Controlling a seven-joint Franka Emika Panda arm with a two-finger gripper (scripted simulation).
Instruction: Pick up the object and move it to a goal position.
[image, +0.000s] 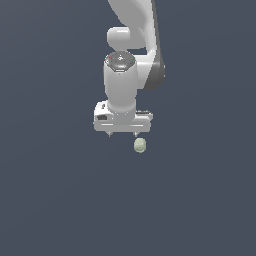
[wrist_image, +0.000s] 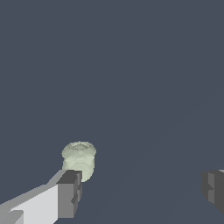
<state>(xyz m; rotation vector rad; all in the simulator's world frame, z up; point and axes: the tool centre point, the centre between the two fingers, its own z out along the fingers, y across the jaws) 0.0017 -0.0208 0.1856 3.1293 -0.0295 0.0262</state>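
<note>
One arm (image: 131, 55) is seen, ending in one gripper (image: 122, 133). Two fingers (wrist_image: 70, 193) are counted on that gripper, spread wide apart. One small lump (image: 140, 145) is counted, lying just beside the gripper, next to one finger and not between the two.

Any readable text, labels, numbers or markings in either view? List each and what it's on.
None readable.
The arm's top cap carries small red and green specks, too small to read as signs.
The gripper, its fingers and the object are plain, with no print in either view.
</note>
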